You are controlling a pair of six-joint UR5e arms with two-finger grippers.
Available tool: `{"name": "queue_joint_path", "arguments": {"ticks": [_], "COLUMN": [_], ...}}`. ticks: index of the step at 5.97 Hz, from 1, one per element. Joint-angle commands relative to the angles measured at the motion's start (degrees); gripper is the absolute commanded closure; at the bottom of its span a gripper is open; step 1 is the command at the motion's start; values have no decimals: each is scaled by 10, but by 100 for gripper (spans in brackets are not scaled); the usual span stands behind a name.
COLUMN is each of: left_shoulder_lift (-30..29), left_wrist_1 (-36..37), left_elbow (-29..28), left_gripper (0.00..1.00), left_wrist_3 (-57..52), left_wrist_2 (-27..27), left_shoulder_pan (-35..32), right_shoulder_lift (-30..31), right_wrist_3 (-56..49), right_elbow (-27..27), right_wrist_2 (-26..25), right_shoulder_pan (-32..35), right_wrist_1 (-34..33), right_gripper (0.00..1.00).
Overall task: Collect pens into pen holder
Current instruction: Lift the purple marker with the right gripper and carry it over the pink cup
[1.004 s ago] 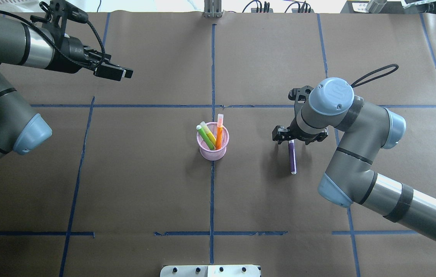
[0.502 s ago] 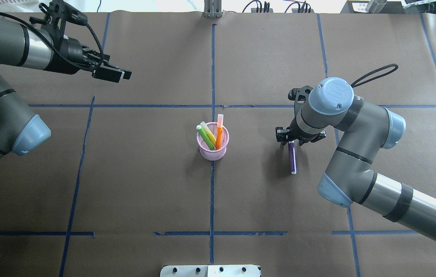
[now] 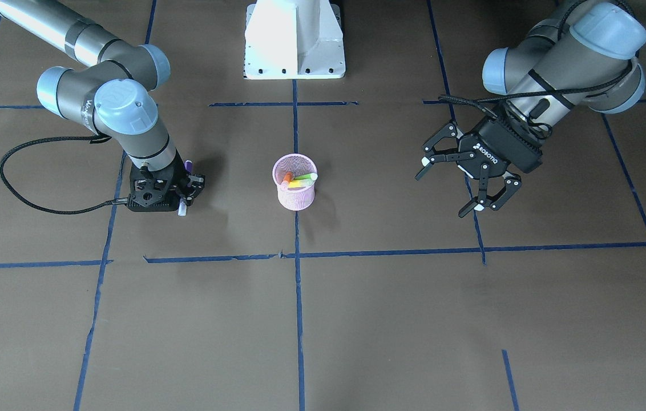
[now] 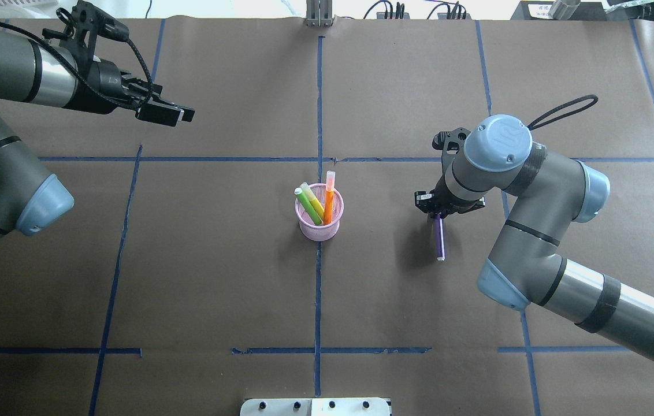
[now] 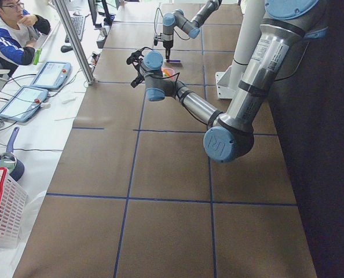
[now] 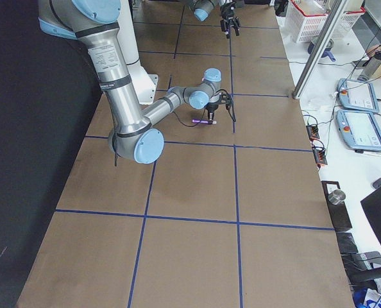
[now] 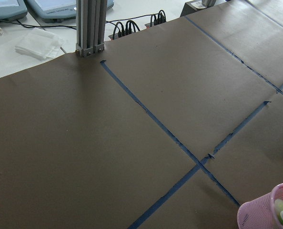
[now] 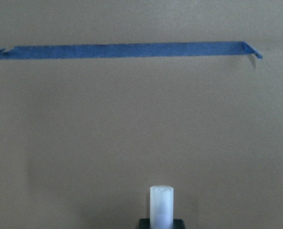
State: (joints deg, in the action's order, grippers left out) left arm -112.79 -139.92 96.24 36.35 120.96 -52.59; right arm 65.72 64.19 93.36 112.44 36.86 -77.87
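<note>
The pink mesh pen holder [image 4: 319, 226] stands at the table's centre, also in the front view [image 3: 295, 194] and the left wrist view [image 7: 258, 215]. An orange pen [image 4: 329, 202] and a green pen [image 4: 307, 205] stand in it. The purple pen [image 4: 439, 240] lies on the table to the holder's right. My right gripper [image 4: 438, 212] points straight down and is shut on the pen's far end; the front view [image 3: 181, 194] shows it too. The pen's pale cap [image 8: 161, 205] shows in the right wrist view. My left gripper [image 3: 463, 185] is open and empty, raised at the far left [image 4: 179, 113].
Brown paper with blue tape lines [image 4: 318, 115] covers the table. A black cable loop [image 4: 564, 110] hangs off the right wrist. A metal post [image 4: 319, 14] stands at the far edge. The robot's white base [image 3: 294, 40] is behind the holder in the front view.
My right gripper's fingers have closed in on the purple pen's far end. My left gripper has hardly moved.
</note>
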Motion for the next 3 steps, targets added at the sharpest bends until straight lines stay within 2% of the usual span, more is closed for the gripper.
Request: {"name": "queue_joint_path", "arguments": {"ticks": [1, 3], "left_shoulder_lift": [3, 10], "left_wrist_1": [2, 9], "left_elbow": [0, -8], "left_gripper": [0, 0], "left_wrist_3": [-1, -3], "left_wrist_2": [2, 4], "left_shoulder_pan": [-1, -9], "right_shoulder_lift": [-1, -2], "right_wrist_3": [-1, 6], "right_elbow": [32, 125], "right_wrist_2": [4, -24], "right_shoulder_pan": [13, 35], "right_wrist_1": [0, 6], "right_gripper": [100, 100]}}
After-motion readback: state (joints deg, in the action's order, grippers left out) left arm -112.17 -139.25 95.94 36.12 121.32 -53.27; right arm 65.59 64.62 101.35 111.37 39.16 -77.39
